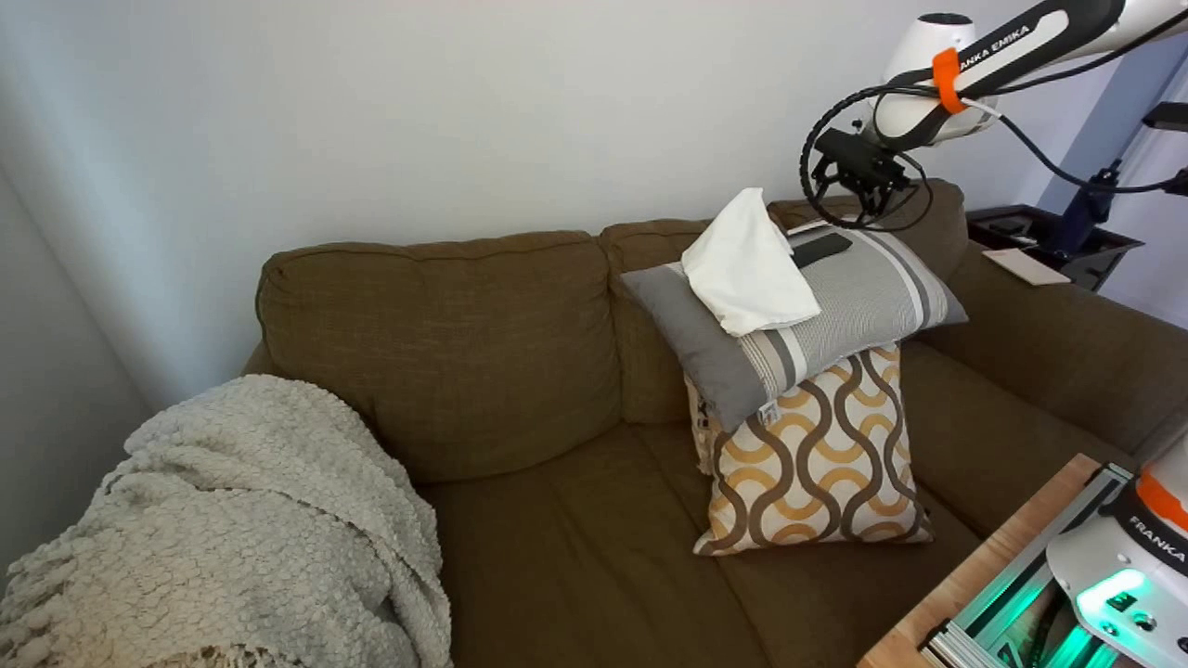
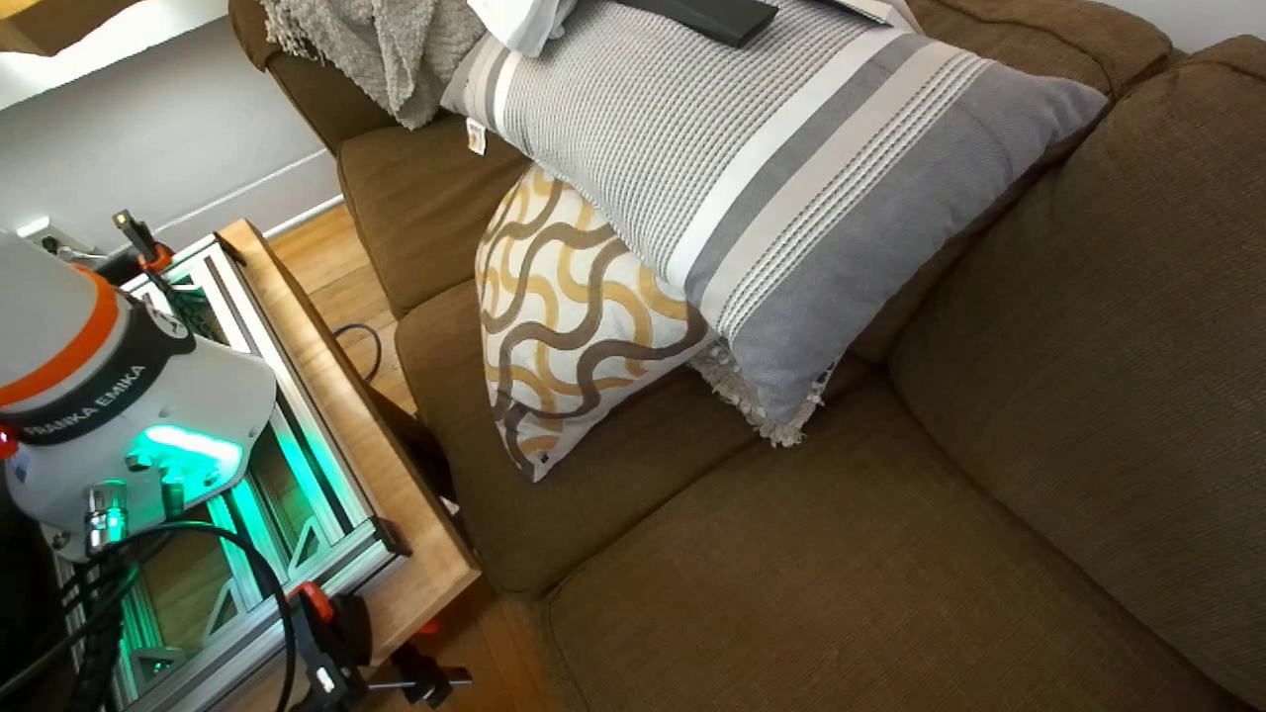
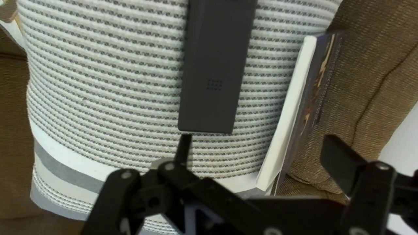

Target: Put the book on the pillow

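Pillow comes first in my wrist view, bearing a black slab. Over the pillow, my gripper hangs with jaws wide apart, holding nothing. The book tilts along the pillow's right border; whether on or against it, I can't tell. Judging a grasp due, I'd square the jaws to its covers, descend clear of the slab and pinch gently.
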